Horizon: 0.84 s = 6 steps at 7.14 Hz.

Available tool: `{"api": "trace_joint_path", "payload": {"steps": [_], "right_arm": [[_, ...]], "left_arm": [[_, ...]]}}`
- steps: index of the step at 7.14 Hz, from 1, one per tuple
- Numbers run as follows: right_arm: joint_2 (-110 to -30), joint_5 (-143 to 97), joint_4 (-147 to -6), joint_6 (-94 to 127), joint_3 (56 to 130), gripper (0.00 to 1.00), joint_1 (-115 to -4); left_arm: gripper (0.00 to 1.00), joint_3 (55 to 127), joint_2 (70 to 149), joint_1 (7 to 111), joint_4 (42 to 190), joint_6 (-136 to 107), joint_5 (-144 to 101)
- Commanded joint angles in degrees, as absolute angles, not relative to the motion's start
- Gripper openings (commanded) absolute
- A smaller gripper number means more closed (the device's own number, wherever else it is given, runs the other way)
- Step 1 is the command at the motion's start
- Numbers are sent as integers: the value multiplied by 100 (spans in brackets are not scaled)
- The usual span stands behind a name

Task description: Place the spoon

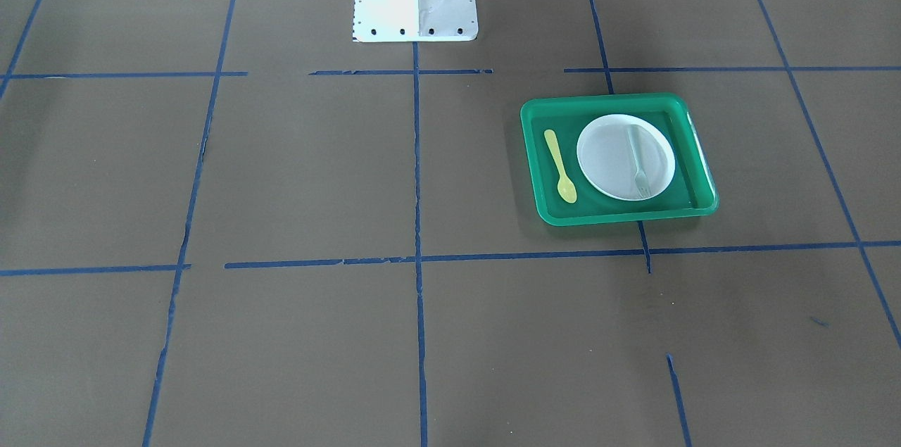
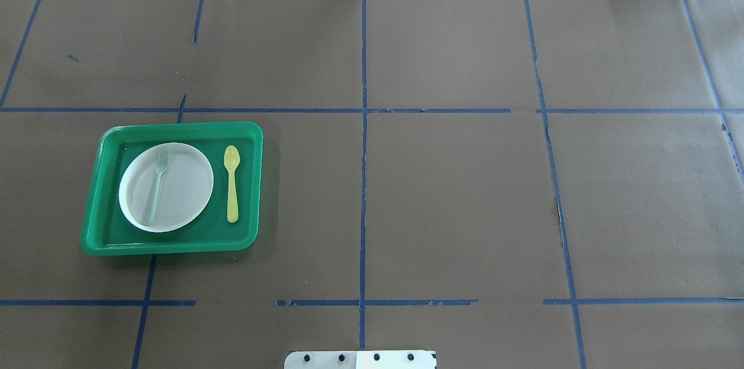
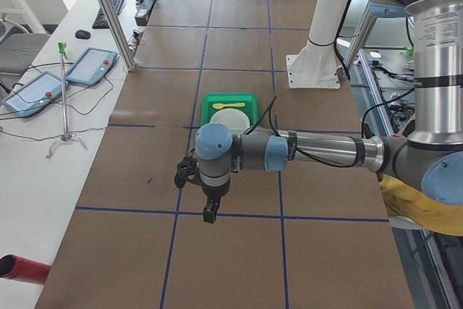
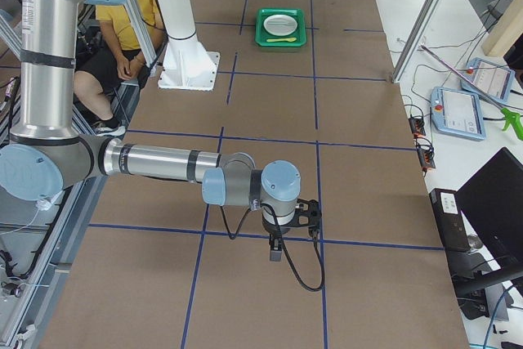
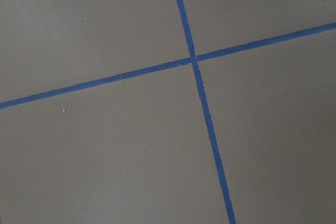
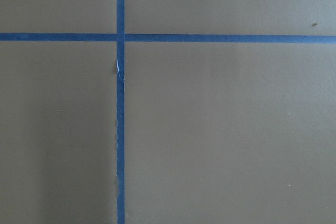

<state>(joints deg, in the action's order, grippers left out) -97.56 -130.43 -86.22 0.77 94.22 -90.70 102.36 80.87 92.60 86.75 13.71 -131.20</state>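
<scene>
One small yellow spoon (image 2: 232,183) lies flat on the floor of a green tray (image 2: 174,248), just beside a white plate (image 2: 180,194) that carries a pale fork (image 2: 156,186). It looks light, stiff and thin, probably of slick plastic. Its straight handle, apart from both plate and tray wall, seems the best place to pinch it from above. Both arms hang well apart from the tray; whether the left hand (image 3: 209,208) or the right hand (image 4: 276,247) is apart or together cannot be told. Brown paper crossed by blue tape covers the tabletop (image 2: 453,200). A side bench (image 3: 29,179) holds tablets (image 3: 90,64).
</scene>
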Motion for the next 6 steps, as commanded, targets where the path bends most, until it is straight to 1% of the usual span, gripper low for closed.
{"api": "trace_joint_path", "payload": {"steps": [1, 6], "right_arm": [[-9756, -13043, -8622, 79, 9422, 100, -9070], [-9756, -13043, -8622, 79, 9422, 100, -9070]], "left_arm": [[100, 10222, 7910, 9325, 8675, 1477, -13210], [100, 10178, 7963, 9334, 8701, 1459, -13184]]}}
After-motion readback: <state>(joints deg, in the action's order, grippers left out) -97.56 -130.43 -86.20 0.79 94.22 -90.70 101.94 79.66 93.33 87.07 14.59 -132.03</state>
